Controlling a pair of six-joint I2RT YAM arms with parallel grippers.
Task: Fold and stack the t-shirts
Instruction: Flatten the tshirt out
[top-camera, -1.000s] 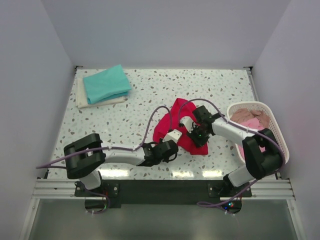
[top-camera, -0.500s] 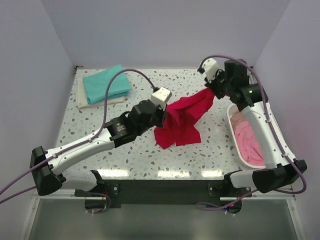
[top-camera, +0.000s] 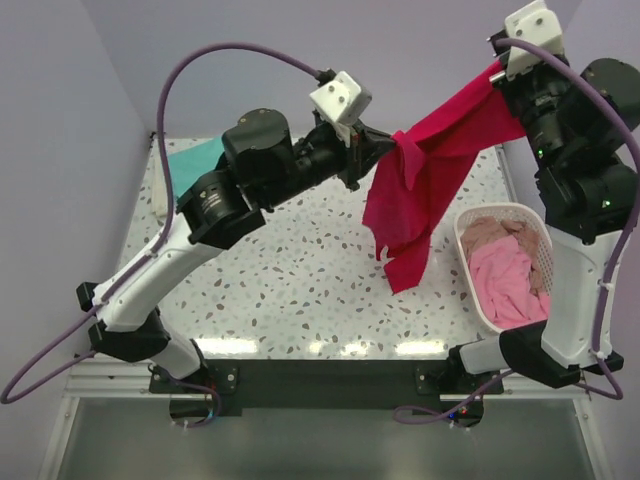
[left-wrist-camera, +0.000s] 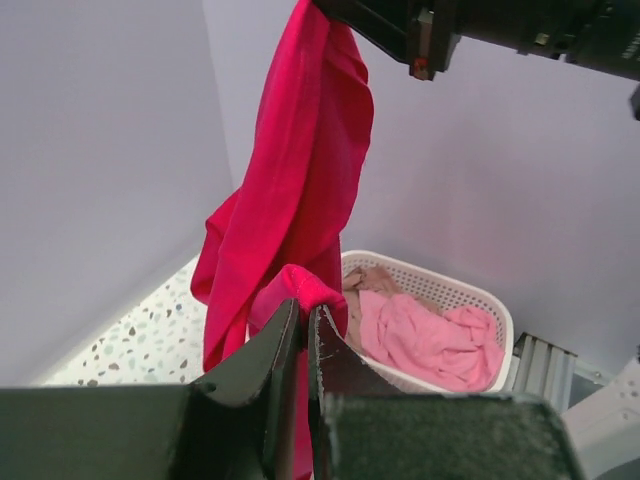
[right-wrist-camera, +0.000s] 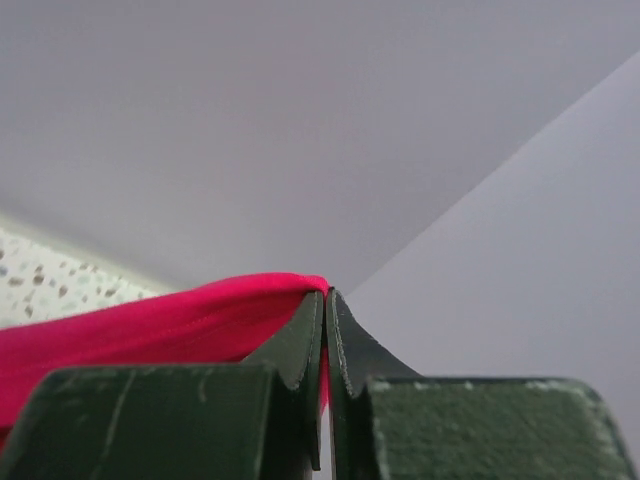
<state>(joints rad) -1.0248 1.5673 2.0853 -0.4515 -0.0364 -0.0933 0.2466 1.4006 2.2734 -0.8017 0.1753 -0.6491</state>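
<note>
The crimson-red t-shirt (top-camera: 425, 180) hangs in the air between both arms, high above the table. My left gripper (top-camera: 385, 148) is shut on one edge of it, seen as a red fold (left-wrist-camera: 300, 285) pinched in the jaws. My right gripper (top-camera: 497, 72) is shut on another edge, higher and to the right, with red cloth (right-wrist-camera: 180, 320) clamped at the tips. The shirt's lower end dangles beside the basket. A teal tee (top-camera: 190, 158) lies folded at the far left, mostly hidden by my left arm. Pink tees (top-camera: 505, 280) fill the basket.
The white mesh laundry basket (top-camera: 475, 222) stands at the right edge of the table; it also shows in the left wrist view (left-wrist-camera: 440, 290). Grey walls close in the table on three sides. The speckled tabletop (top-camera: 290, 260) lies below the hanging shirt.
Both arms have risen well above the table, lifting the red shirt off it and stretching it between them. Earlier it lay bunched in the middle of the table.
</note>
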